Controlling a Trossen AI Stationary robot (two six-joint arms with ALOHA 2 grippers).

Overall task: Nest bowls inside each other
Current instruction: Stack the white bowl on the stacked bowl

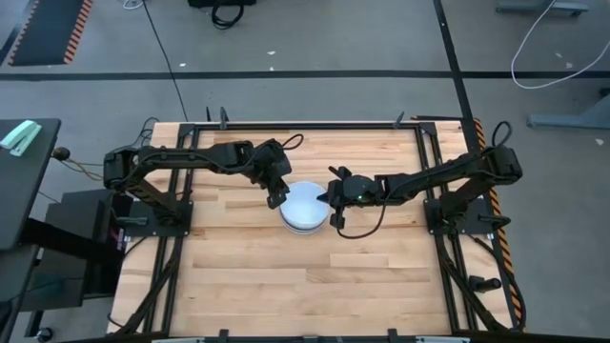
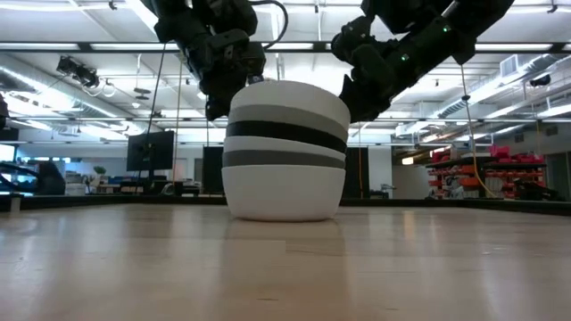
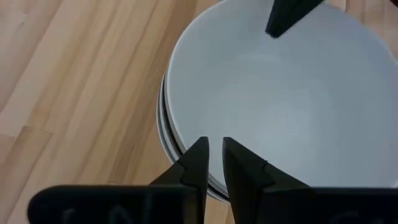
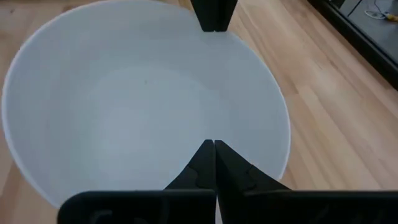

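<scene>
with my two grippers posed on opposite rims of the stack, the nesting job looks close to done. my left gripper [image 3: 213, 163] hovers at the stack's nine o'clock edge in the overhead view, fingers [image 3: 194, 163] a narrow slit apart and holding nothing, the rim of the top white bowl [image 3: 273, 93] showing just past the tips. my right gripper [image 4: 213, 163] sits at three o'clock, its fingers pressed fully together and empty, tips over the same rim. i judge both are placed there to steady or tap the top bowl level, not to lift it. the stack of bowls [image 2: 284, 152] stands near the centre of the wooden table [image 1: 286, 276], a touch toward twelve o'clock. from table height it reads white on top, then a grey band, a black band, a white band, a dark grey band and a white base, the upper bowls tilted down to the right. no loose bowl shows anywhere else.
</scene>
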